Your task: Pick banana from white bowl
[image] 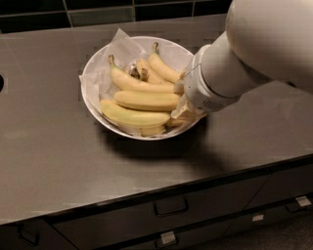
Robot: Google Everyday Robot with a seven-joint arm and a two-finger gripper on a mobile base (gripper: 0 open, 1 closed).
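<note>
We see the large, round, shallow white bowl lined with crumpled white paper, standing on a dark grey matte countertop, a little toward the far side and about midway from left to right. Several bananas lie in it. The long, plump, pale-yellow banana with blunt ends lies crosswise along the near side of the bowl, its right end just short of the robot's gripper. Just beyond it, and touching it, lies a deeper yellow banana of similar length. Beyond that one is a curved banana with an upright dark-tipped stem, its stem at the left. Two more stemmed bananas lie at the far right of the bowl.

The robot's thick white arm reaches in from the upper right, and its ribbed wrist covers the bowl's right rim. The gripper sits low inside the right side of the bowl, by the right ends of the two long bananas. The wrist hides most of it, but it is partly open; we cannot tell whether it holds anything.

Under the near edge of the counter runs a row of dark drawer fronts with handles. Dark tiles line the far wall.
</note>
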